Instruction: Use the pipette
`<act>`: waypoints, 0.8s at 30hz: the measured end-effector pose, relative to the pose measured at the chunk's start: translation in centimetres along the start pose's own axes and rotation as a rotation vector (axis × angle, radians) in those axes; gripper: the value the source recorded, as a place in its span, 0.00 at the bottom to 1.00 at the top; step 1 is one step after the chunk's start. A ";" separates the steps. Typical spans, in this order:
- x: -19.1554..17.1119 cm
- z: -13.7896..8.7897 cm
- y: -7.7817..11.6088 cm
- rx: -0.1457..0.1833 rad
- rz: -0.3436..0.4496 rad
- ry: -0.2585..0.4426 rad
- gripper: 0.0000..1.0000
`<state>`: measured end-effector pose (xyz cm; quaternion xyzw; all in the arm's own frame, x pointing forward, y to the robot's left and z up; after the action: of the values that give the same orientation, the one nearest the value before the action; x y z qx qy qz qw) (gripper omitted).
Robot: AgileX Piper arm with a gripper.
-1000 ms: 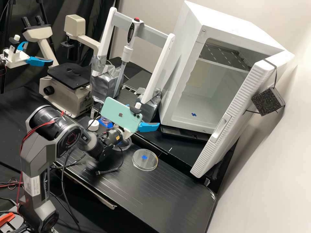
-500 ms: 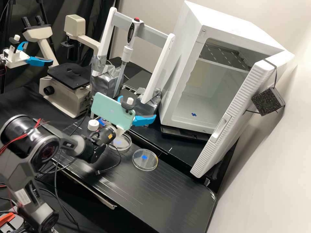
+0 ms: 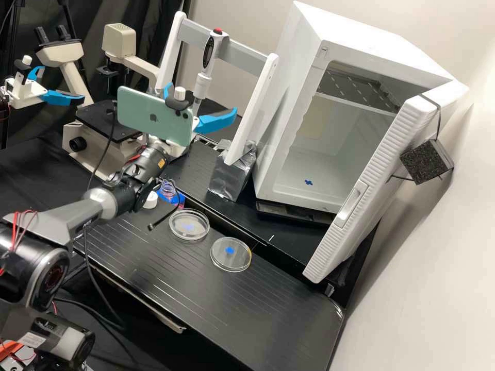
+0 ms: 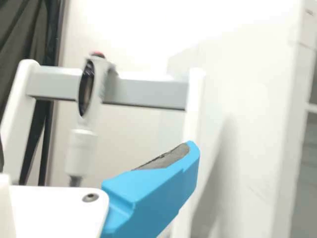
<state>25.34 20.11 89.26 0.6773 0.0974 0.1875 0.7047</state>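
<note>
In the high view, the gripper (image 3: 202,103) stands open, its blue fingers spread at the height of the pipette's lower part. The white pipette (image 3: 203,85), topped by a red button, hangs upright from the grey crossbar (image 3: 243,55) of a white-legged stand; its tip is hidden behind the gripper. From the wrist, the pipette (image 4: 81,151) appears between the fingers of the gripper (image 4: 99,148), with no contact to be seen. Two lidded clear dishes, one (image 3: 189,224) nearer the stand and one (image 3: 230,254) farther right, lie on the black bench (image 3: 247,314), each showing a blue mark.
A green phone (image 3: 154,116) is mounted on the wrist. Behind it is a microscope (image 3: 103,154). The white incubator (image 3: 289,118), its door (image 3: 381,190) open, stands right of the stand's foil-wrapped foot (image 3: 232,175). An uncapped bottle (image 3: 150,200) is near the dishes.
The gripper has risen and moved back and left from beside the stand's right foot to the pipette, fingers open throughout. The dish nearer the stand has come into full view.
</note>
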 end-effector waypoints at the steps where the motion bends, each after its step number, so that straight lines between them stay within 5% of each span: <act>1: 0.4 -0.5 0.2 -0.005 0.005 0.004 1.00; 7: 3.3 -2.9 -0.2 -0.021 -0.038 -0.006 1.00; 15: 7.4 -3.6 -1.9 -0.094 -0.103 -0.076 1.00; 24: 10.1 -3.5 -2.5 -0.103 -0.139 -0.106 1.00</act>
<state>33.48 27.33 87.73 0.6408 0.0970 0.1071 0.7540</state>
